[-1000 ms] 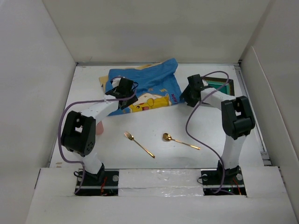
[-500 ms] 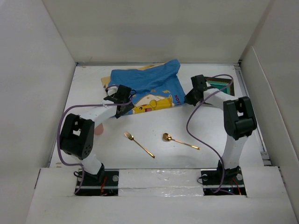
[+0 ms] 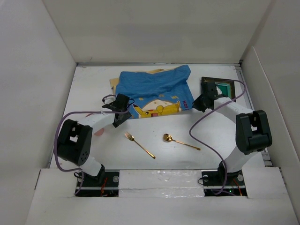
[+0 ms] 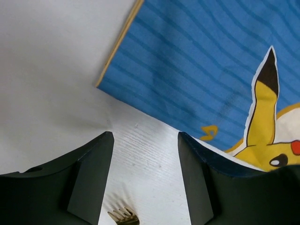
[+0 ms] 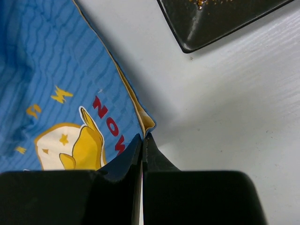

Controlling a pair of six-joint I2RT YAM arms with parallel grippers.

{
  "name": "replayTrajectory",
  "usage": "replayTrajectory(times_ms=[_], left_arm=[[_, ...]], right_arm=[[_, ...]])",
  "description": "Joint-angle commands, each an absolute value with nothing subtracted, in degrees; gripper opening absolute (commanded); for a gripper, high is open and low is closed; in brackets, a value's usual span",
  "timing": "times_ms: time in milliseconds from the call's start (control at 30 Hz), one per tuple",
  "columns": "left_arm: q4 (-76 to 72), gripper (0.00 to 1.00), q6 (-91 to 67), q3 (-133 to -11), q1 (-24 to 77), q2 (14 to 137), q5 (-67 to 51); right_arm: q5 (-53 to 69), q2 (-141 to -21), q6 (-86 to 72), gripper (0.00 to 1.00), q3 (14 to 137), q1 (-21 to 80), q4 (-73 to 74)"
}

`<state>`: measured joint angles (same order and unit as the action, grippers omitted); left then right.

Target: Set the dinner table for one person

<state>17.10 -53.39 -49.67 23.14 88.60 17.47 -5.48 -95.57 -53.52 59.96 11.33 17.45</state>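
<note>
**Right claw pinches the placemat corner; left claw open beside it**

We begin with the dinner table (image 3: 215,140), the plain white surface that fills the walled box and carries everything else. On its far half lies the blue cartoon-printed placemat (image 3: 154,89), spread out but rumpled, its printed yellow figure facing up and a tan underside showing along its edges. To the right of the placemat, in the far right part of the table, we see a dark tray (image 3: 206,80) with something green on it, partly covered by the right arm.

The right gripper (image 5: 143,138) sits at the placemat's near right corner. In the right wrist view its two fingers are pressed together with no gap, and the corner of the cloth is caught at their tips. The left gripper (image 4: 145,138) is just off the placemat's near left edge. Its fingers stand wide apart with only bare table between them, and it holds nothing.

Nearer the arms, between the two bases, a gold fork (image 3: 139,144) lies at a slant, and a gold spoon (image 3: 180,141) lies just to its right, apart from it. The fork's tines show at the bottom of the left wrist view. A small pink thing (image 3: 98,132) peeks out beside the left arm; we cannot tell what it is.
</note>
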Motion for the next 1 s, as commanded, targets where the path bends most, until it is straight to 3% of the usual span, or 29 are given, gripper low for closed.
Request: replayTrajectory(times_ms=[0, 300, 600, 967], left_arm=[[18.02, 0.53, -57.91, -48.43, 23.03, 86.48, 21.70], [17.75, 0.44, -63.02, -52.72, 23.03, 95.44, 23.82], [16.70, 0.00, -62.75, -54.23, 23.03, 98.17, 25.49], [15.20, 0.00, -49.32, -64.41, 23.03, 82.71, 32.34]], right_arm=[[-4.84, -93.25, -51.86, 0.01, 59.50, 11.07, 14.85], [-2.02, -91.93, -50.19, 0.00, 58.45, 10.46, 14.24], [-0.44, -91.41, -49.57, 0.00, 57.57, 9.84, 14.06], [2.81, -84.82, -45.27, 0.00, 61.42, 9.84, 17.84]])
